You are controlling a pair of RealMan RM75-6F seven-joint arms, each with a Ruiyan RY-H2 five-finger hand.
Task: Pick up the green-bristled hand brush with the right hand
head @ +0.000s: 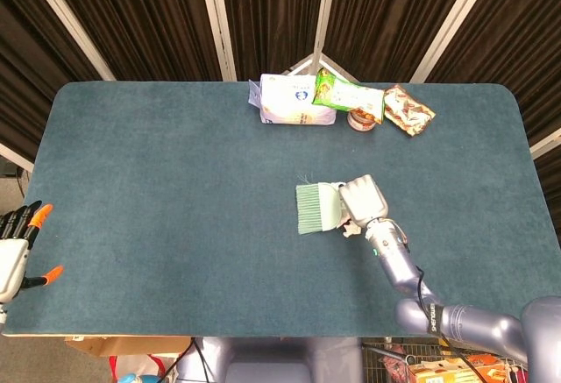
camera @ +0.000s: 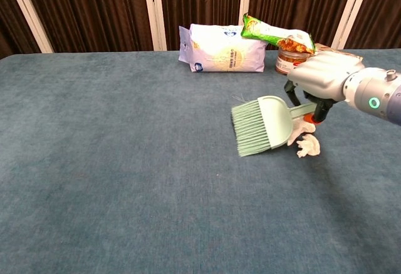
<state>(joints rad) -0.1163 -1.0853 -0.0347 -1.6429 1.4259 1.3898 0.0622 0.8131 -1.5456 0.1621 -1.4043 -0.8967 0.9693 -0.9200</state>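
Note:
The green-bristled hand brush (camera: 263, 123) hangs in the air over the middle-right of the table, bristles pointing left and tilted down. My right hand (camera: 316, 76) grips its pale green handle from above; in the head view the same right hand (head: 364, 199) covers the handle beside the brush's bristles (head: 313, 208). My left hand (head: 16, 247) sits off the table's left edge, fingers spread, holding nothing.
Crumpled white paper (camera: 306, 142) lies on the table under the brush handle. At the back stand a white bag (camera: 222, 48), a green snack packet (camera: 276, 34), a jar (camera: 289, 63) and a brown packet (head: 408, 109). The blue table top (head: 175, 190) stretches wide to the left.

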